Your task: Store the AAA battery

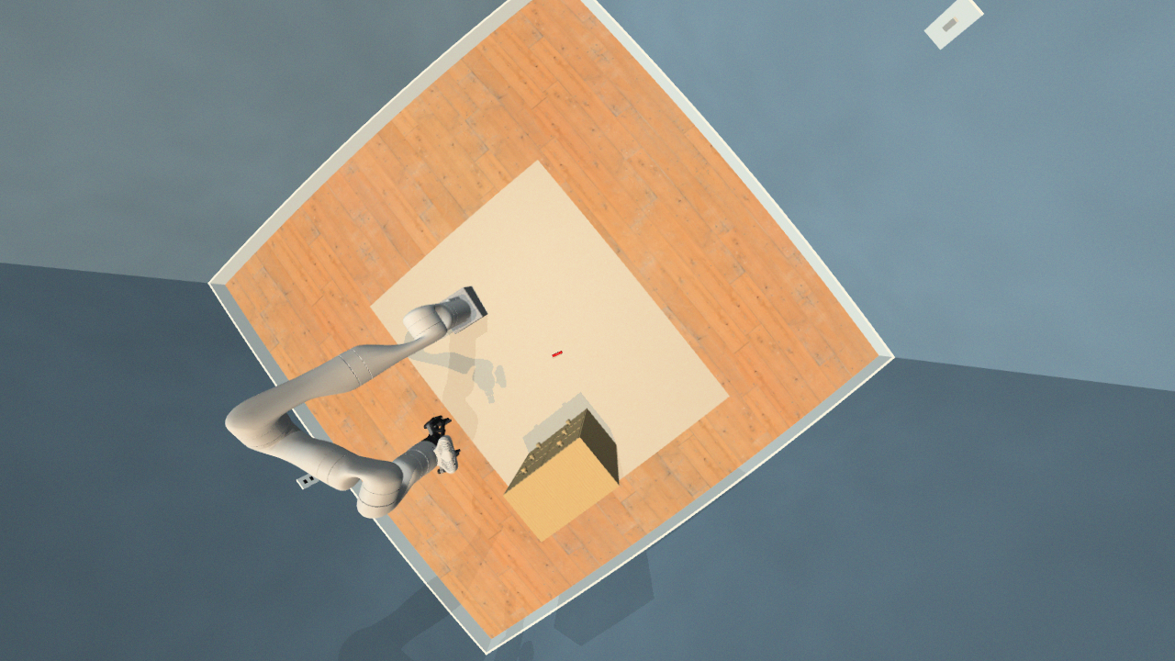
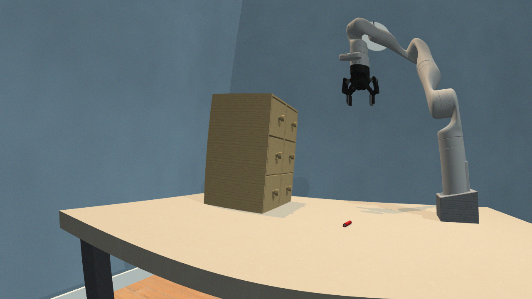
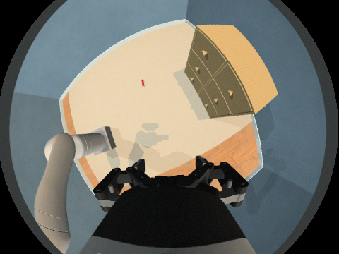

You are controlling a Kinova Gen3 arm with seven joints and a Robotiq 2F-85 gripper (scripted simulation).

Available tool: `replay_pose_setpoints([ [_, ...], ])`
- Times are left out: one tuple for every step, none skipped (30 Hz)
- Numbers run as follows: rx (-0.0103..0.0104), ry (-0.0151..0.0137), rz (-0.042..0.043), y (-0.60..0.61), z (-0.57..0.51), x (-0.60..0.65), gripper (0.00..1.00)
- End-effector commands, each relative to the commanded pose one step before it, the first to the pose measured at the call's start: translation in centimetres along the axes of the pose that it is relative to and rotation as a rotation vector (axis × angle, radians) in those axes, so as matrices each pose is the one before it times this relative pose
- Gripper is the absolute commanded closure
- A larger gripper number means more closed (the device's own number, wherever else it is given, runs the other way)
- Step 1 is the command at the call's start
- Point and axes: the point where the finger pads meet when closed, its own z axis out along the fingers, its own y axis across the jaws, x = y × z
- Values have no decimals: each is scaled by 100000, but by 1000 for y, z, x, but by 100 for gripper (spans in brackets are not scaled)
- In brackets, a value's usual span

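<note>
The red AAA battery [image 2: 347, 223] lies on its side on the desk [image 2: 223, 241], well apart from the chest [image 2: 237, 148] and from the arm's base block [image 2: 466, 215]. The chest stands upright with all six drawers pushed in, each with a knob [image 2: 281, 118]. The gripper [image 2: 360, 101] hangs high above the desk, pointing down, fingers spread wide and holding nothing.

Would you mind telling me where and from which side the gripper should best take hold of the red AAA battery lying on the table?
Probably around the middle of its barrel, coming straight down from above. The AAA battery is a small cylinder lying flat on the table, apart from the chest, so its rounded sides and both ends are free. The open gripper should set its fingers across the short axis, not end to end.
</note>
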Motion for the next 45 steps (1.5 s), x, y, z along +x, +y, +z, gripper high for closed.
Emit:
replay_pose_setpoints([
  [-698,400,6179,657,588,-867,0],
  [16,-30,2896,255,319,-368,0],
  [11,0,2961,282,313,-356,0],
  [6,9,3019,300,315,-355,0],
  [0,27,3073,321,313,-348,0],
  [-6,52,3123,344,307,-336,0],
  [-12,60,3164,362,307,-331,0],
  [-18,89,3206,386,299,-314,0],
  [2,3,3122,365,327,-317,0],
  [3,-14,3115,369,333,-312,0],
  [7,-7,3104,379,330,-293,0],
  [5,-11,3100,386,330,-284,0],
  [4,-12,3088,393,330,-272,0],
  [6,-8,3064,399,326,-254,0],
  [3,-12,3045,404,325,-244,0],
  [0,0,0,0,0,0,0],
  [0,0,0,0,0,0,0],
  [5,-9,3013,407,321,-227,0],
  [5,-9,2980,409,317,-212,0],
  [1,-14,2947,410,315,-201,0],
  [7,-6,2898,409,308,-180,0],
  [2,-12,2858,408,305,-170,0],
  [5,-8,2805,405,299,-153,0],
  [4,-9,2754,402,294,-140,0],
  [3,-10,2698,397,288,-127,0],
  [5,-7,2635,391,280,-111,0],
  [1,-11,2575,385,275,-102,0],
  [6,-6,2505,377,266,-85,0],
  [0,-11,2440,370,261,-78,0],
  [6,-5,2364,359,251,-63,0],
  [1,-10,2292,350,245,-56,0],
  [4,-6,2213,339,235,-44,0],
  [0,0,0,0,0,0,0],
  [0,0,0,0,0,0,0],
  [2,-7,2135,328,228,-36,0],
  [1,-8,2054,316,219,-29,0],
  [5,-5,1969,303,209,-19,0],
  [-2,-10,1887,292,202,-16,0],
  [5,-3,1797,277,191,-6,0],
  [2,-5,1711,264,182,-3,0],
  [-3,-9,1623,252,174,-1,0],
  [6,-2,1531,235,162,8,0],
  [2,-4,1441,222,153,9,0],
  [-2,-7,1352,209,145,9,0],
  [1,-4,1260,194,134,13,0],
])
